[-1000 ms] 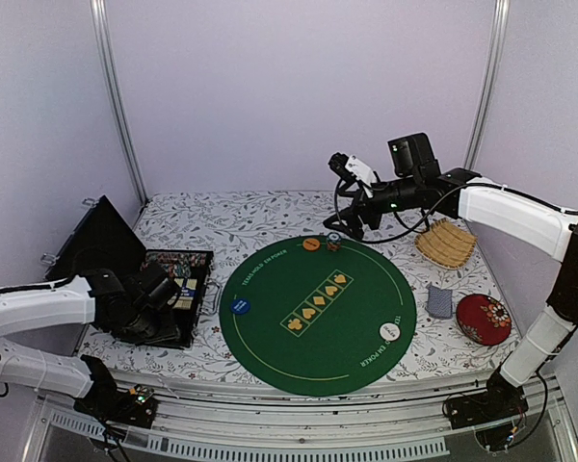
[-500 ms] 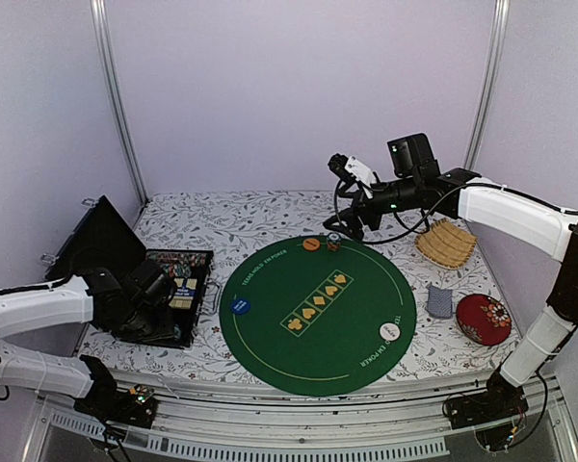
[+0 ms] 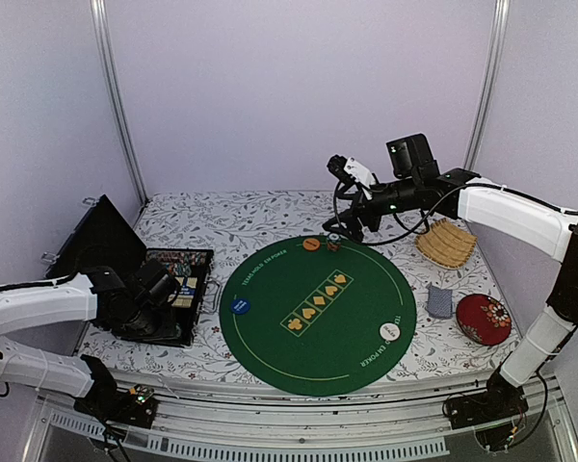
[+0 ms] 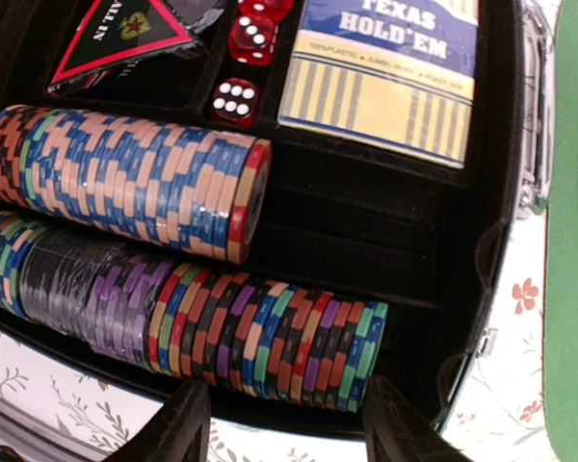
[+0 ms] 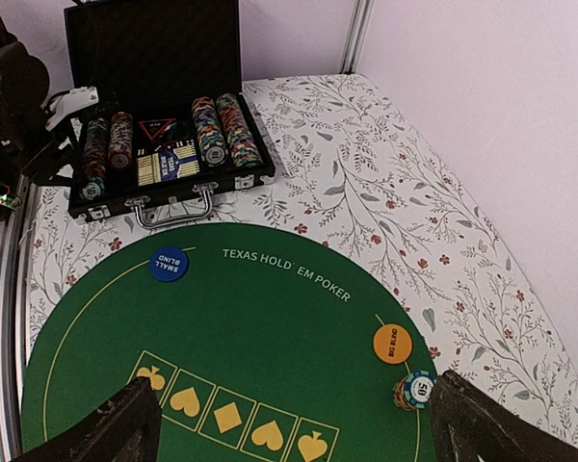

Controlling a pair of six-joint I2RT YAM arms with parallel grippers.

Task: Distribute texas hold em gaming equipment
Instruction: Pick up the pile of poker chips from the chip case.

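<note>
The open black case (image 4: 482,192) holds four lying rows of striped poker chips: two at the far side, and an upper row (image 4: 125,178) and a lower row (image 4: 260,332) at the near side. My left gripper (image 4: 284,423) hovers open at the case's near edge, its fingers (image 4: 188,423) straddling the right end of the lower row without touching it. On the green mat (image 3: 318,366) lie a blue disc (image 3: 239,306), an orange disc (image 5: 392,344), a white disc (image 3: 390,332) and a small chip stack (image 5: 414,390). My right gripper (image 5: 294,433) hangs wide open above the mat's far edge, holding nothing. A deck of grey-blue cards (image 3: 440,301) lies right of the mat.
Red dice (image 4: 236,101) and a Texas Hold'em card box (image 4: 385,77) sit in the case. Its lid (image 3: 96,241) stands open at the far left. A red dish (image 3: 484,319) and a woven mat (image 3: 446,243) lie at the right.
My left gripper has turned slightly over the case. The right arm has barely moved.
</note>
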